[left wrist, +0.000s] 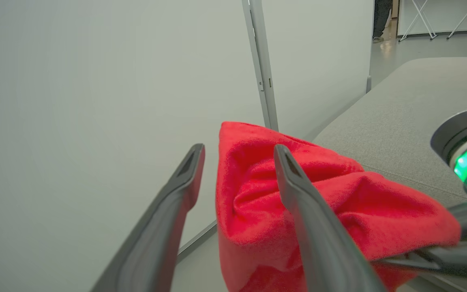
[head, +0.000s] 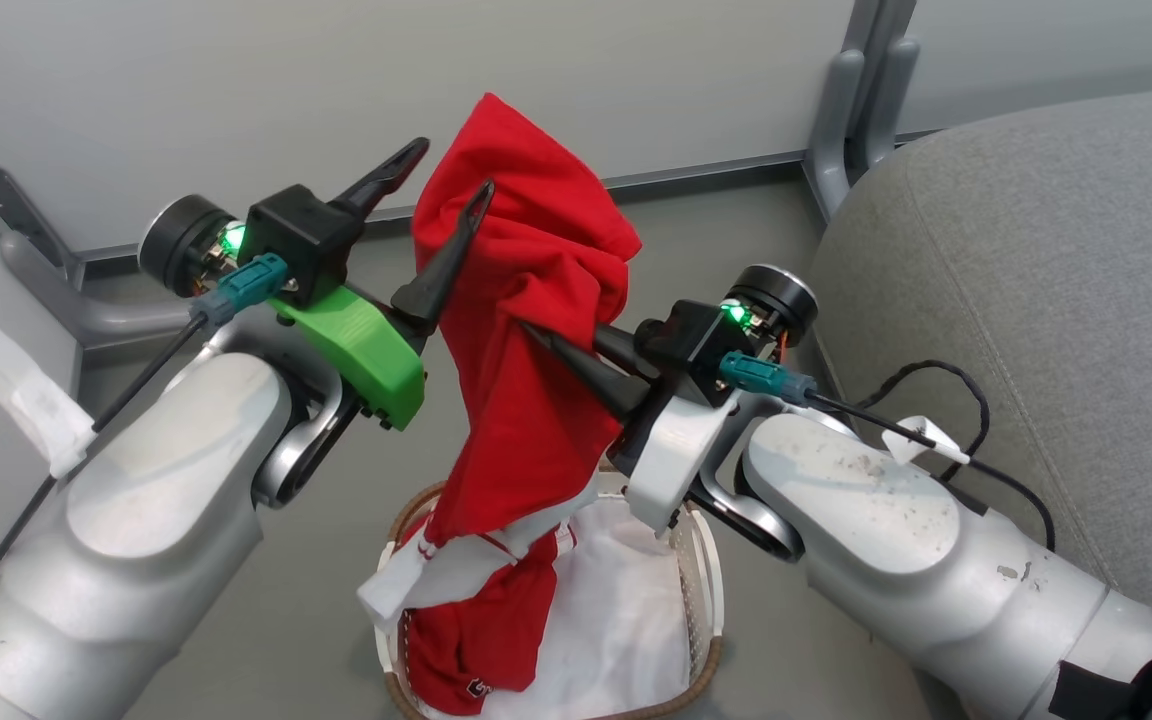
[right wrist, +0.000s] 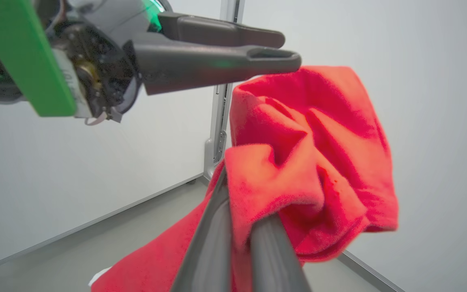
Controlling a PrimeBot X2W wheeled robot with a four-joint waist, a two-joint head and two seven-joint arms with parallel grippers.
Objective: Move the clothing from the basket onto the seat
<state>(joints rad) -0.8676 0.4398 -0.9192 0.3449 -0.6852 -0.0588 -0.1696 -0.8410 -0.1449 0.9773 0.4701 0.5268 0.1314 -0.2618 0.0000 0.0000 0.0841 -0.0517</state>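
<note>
A red piece of clothing [head: 526, 260] hangs lifted above the basket [head: 706, 580], its lower end trailing down into it. My right gripper [head: 546, 340] is shut on a fold at the garment's middle, seen close in the right wrist view [right wrist: 241, 202]. My left gripper [head: 453, 167] stands open beside the garment's top; the cloth [left wrist: 339, 190] leans on one finger and partly fills the gap [left wrist: 239, 149]. More red clothing [head: 466, 630] with white trim lies in the basket on its white liner [head: 626, 620]. The grey seat [head: 1036, 250] is at the right.
Pale partition walls with grey metal feet [head: 851, 120] stand behind, and the floor is grey. A black cable [head: 976, 400] runs over the seat's edge by my right forearm. White tape [head: 6, 380] sticks to the cable by my left forearm. My left gripper [right wrist: 290, 48] crosses the right wrist view's top.
</note>
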